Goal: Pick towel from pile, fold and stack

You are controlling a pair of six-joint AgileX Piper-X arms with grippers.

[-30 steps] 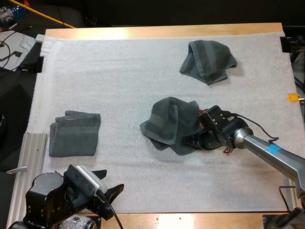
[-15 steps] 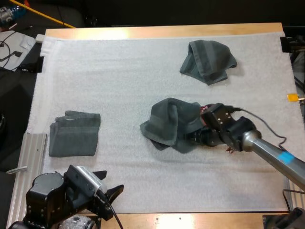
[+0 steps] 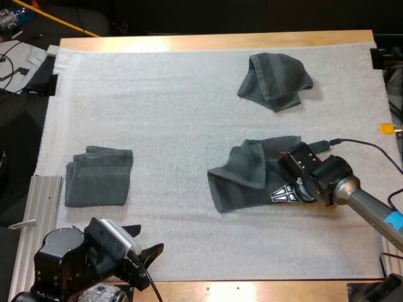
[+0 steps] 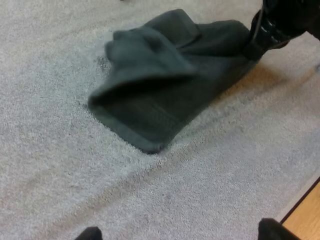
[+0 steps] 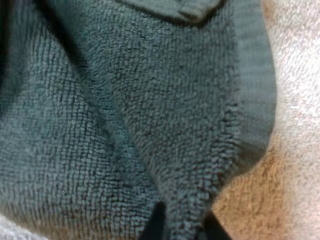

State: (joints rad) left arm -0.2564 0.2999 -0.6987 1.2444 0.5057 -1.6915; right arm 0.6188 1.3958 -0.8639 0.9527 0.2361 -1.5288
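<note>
A towel (image 3: 245, 179) lies partly spread on the white mat (image 3: 157, 113), right of centre. The right end effector (image 3: 288, 192) pinches its right edge, fingers (image 5: 159, 225) pressing the cloth from both sides. A crumpled towel (image 3: 276, 80) sits well beyond it, a folded towel (image 3: 99, 176) far left. The left end effector (image 3: 146, 242) hovers at the surface's (image 3: 208, 41) near edge — fingers apart, holding nothing.
</note>
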